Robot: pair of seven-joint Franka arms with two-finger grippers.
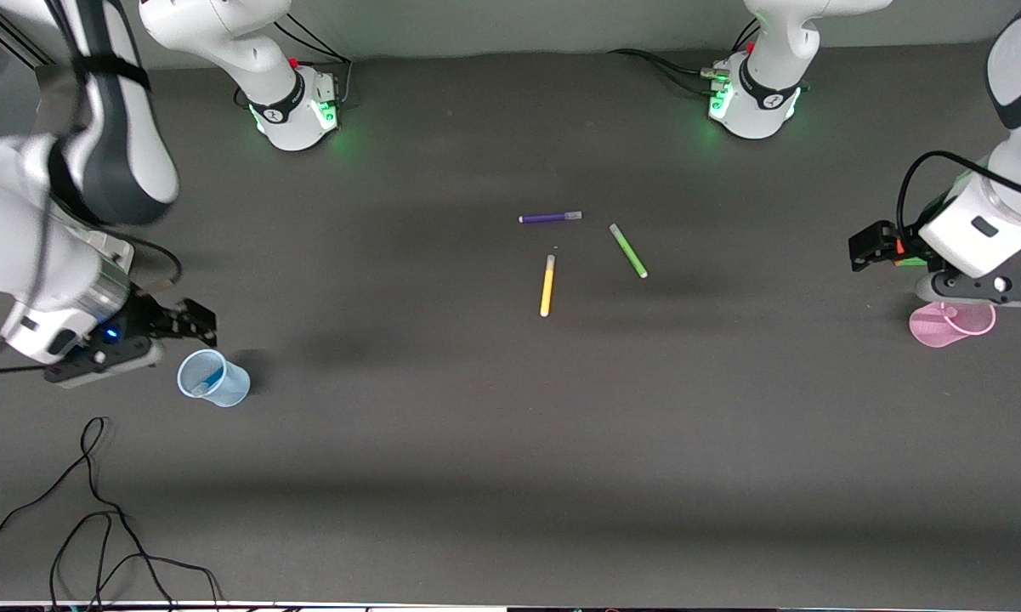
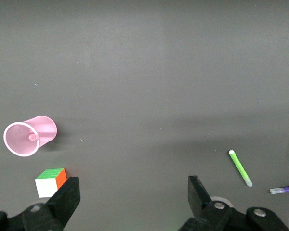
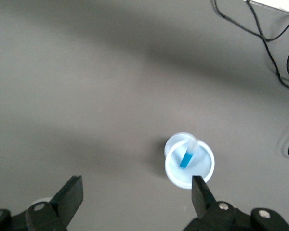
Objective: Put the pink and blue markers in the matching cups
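The pale blue cup [image 1: 213,379] stands toward the right arm's end of the table with the blue marker [image 1: 207,382] in it. In the right wrist view the marker [image 3: 187,157] leans inside the cup [image 3: 202,171]. My right gripper [image 1: 102,360] hangs open and empty beside this cup, also in its own view [image 3: 137,186]. The light pink cup [image 1: 952,326] stands at the left arm's end, and the pink marker's end [image 2: 32,137] shows inside the cup [image 2: 43,129]. My left gripper [image 1: 982,289] is open and empty high up and off to one side of it, also in its own view [image 2: 133,188].
A purple pen [image 1: 550,218], a green pen [image 1: 628,251] and a yellow pen [image 1: 547,286] lie mid-table. A multicoloured puzzle cube [image 2: 51,181] sits by the pink cup. Loose black cables [image 1: 93,510] trail at the near edge at the right arm's end.
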